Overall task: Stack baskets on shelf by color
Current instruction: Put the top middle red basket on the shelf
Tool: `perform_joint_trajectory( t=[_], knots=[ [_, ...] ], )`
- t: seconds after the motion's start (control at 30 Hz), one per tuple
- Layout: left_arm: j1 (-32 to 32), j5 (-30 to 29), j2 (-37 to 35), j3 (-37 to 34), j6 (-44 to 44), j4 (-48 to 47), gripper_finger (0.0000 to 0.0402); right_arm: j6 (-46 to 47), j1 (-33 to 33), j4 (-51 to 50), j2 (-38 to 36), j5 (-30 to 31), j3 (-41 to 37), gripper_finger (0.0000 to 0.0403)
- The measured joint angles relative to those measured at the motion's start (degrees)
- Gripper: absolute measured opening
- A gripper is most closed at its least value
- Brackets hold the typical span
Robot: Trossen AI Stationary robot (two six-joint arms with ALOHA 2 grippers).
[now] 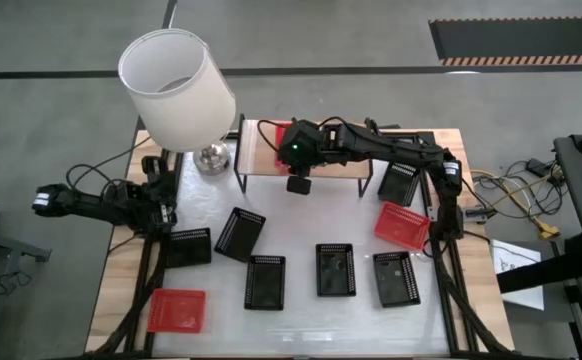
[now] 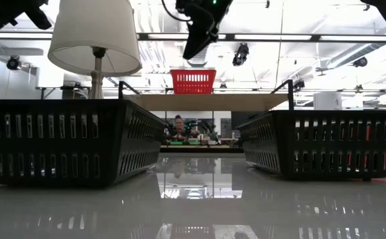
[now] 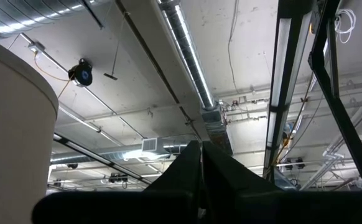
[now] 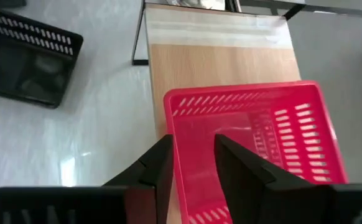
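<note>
A red basket point(image 1: 274, 135) point(image 2: 193, 81) point(image 4: 255, 143) stands flat on the left end of the shelf point(image 1: 341, 160) point(image 2: 206, 101) point(image 4: 224, 62). My right gripper point(image 1: 296, 152) point(image 2: 192, 50) point(image 4: 193, 168) is open and hovers just above this basket. One finger is over its inside and one is outside its wall, with a gap to the rim in the low view. Two more red baskets point(image 1: 402, 224) point(image 1: 177, 310) and several black ones point(image 1: 265, 281) point(image 1: 335, 270) lie on the table. My left gripper point(image 1: 156, 200) point(image 3: 199, 180) is shut at the table's left edge, pointing up.
A white-shaded lamp point(image 1: 176, 90) point(image 2: 95, 36) stands at the shelf's left end, its base point(image 1: 211, 157) beside the shelf leg. A black basket point(image 1: 401, 182) sits by the shelf's right end. Two black baskets point(image 2: 67, 143) point(image 2: 322, 143) fill the low view's foreground. Cables lie off the right edge.
</note>
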Motion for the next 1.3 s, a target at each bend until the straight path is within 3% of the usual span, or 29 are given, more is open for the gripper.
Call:
perform_joint_trajectory(
  t=[0.13,0.3,0.5,0.7,0.9,1.3],
  knots=[
    [0.00,0.00,0.00,0.00,0.01,0.00,0.0000,-0.10,-0.75,-7.72,-0.05,0.98,3.71,0.0090],
    [0.00,0.00,0.00,-0.02,0.01,0.00,0.0000,1.14,-4.35,-16.77,-0.10,6.06,4.32,0.0038],
    [0.00,0.00,-0.02,-0.02,0.01,0.00,0.0000,2.80,-9.84,-19.77,-0.05,4.36,0.95,0.0009],
    [0.00,0.00,0.00,-0.02,0.01,0.00,0.0000,1.73,-11.68,-11.55,0.02,-7.17,-2.90,0.0009],
    [0.00,0.00,0.00,-0.02,0.01,0.00,0.0000,-0.06,-11.64,-1.77,0.04,-7.65,-3.99,0.0009],
    [0.00,0.00,0.00,-0.02,0.00,0.00,0.0000,-2.01,-11.64,3.44,0.07,-6.83,-4.44,0.0008]
  ],
)
